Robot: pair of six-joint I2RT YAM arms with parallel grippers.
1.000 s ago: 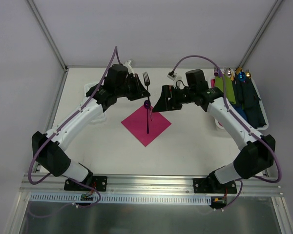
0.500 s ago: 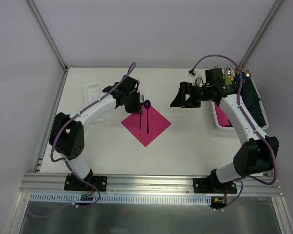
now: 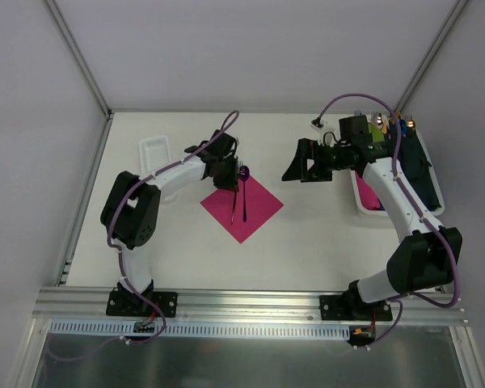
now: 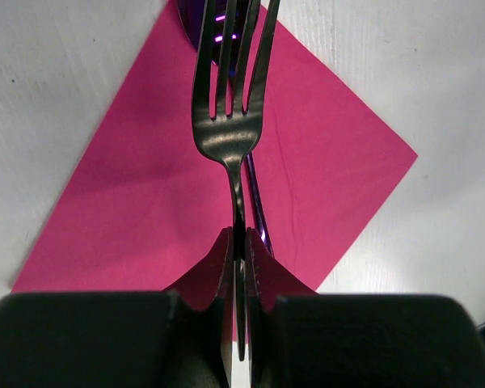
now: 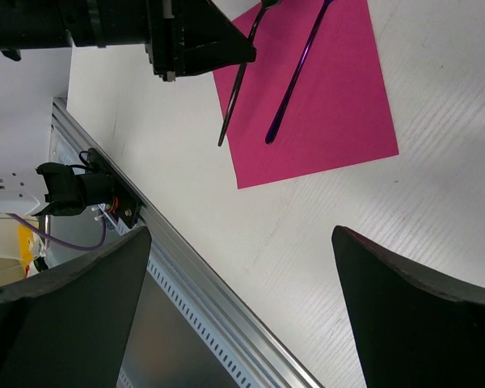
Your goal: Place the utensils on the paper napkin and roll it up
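Observation:
The magenta paper napkin (image 3: 255, 212) lies flat as a diamond mid-table. The dark-purple spoon (image 3: 245, 198) lies on it, bowl at the far corner. My left gripper (image 3: 231, 179) is shut on the handle of the dark fork (image 3: 234, 206) and holds it over the napkin's left half, just left of the spoon. In the left wrist view the gripper (image 4: 239, 244) clamps the fork (image 4: 226, 121), tines pointing away, above the spoon handle (image 4: 259, 208) and napkin (image 4: 137, 178). My right gripper (image 3: 288, 171) is open and empty, right of the napkin; in its own view (image 5: 241, 231) napkin (image 5: 339, 113), spoon (image 5: 295, 77) and fork (image 5: 238, 81) show.
A white tray (image 3: 360, 194) at the right edge holds green, blue and navy rolled bundles with utensil tips (image 3: 396, 123). A small white tray (image 3: 155, 149) sits at the far left. The metal rail (image 3: 250, 303) runs along the near edge.
My left gripper has lowered the fork, closer beside the spoon, over the napkin; the left arm has folded in further. The right arm has hardly moved over the last half second.

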